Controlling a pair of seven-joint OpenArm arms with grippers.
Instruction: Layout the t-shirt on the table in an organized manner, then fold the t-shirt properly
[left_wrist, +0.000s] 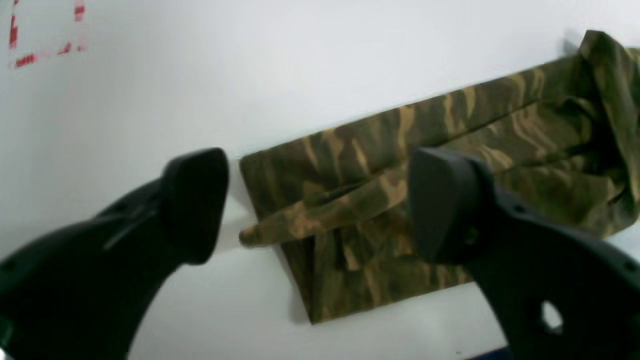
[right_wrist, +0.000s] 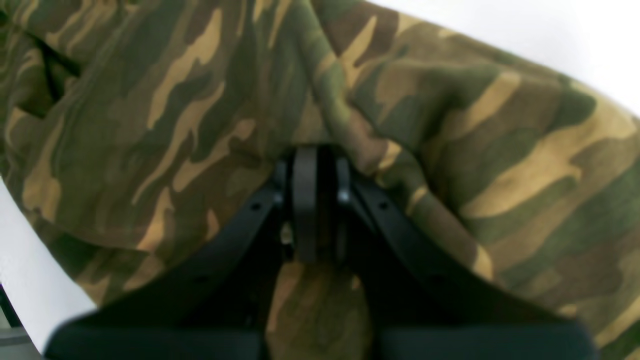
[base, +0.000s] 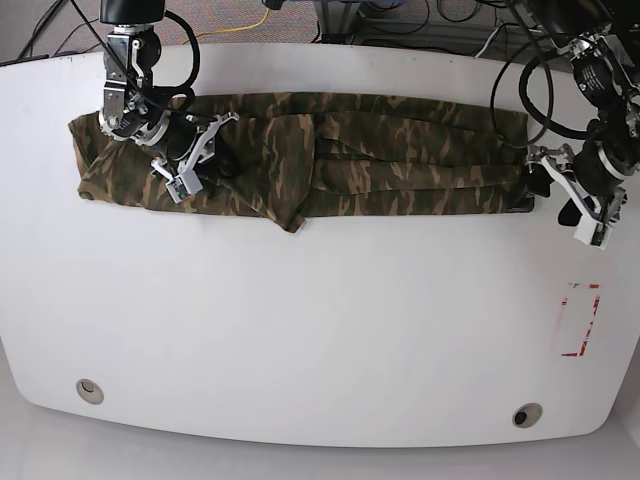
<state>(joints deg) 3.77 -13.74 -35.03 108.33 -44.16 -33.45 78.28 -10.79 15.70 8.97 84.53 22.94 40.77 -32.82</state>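
My right pincer (right_wrist: 315, 200) is clamped on the olive, brown and tan camouflage cloth t-shirt (base: 300, 165), a long band across the far side of the glossy white table (base: 300, 340). My left pincer (left_wrist: 315, 205) gapes wide, holding nothing, at the shirt's end.

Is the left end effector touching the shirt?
Apart. Left wrist view: the left end effector stands open, and its fingers hover above the t-shirt.

The camouflage t-shirt (base: 330, 160) lies folded into a long band across the white table (base: 300, 330).
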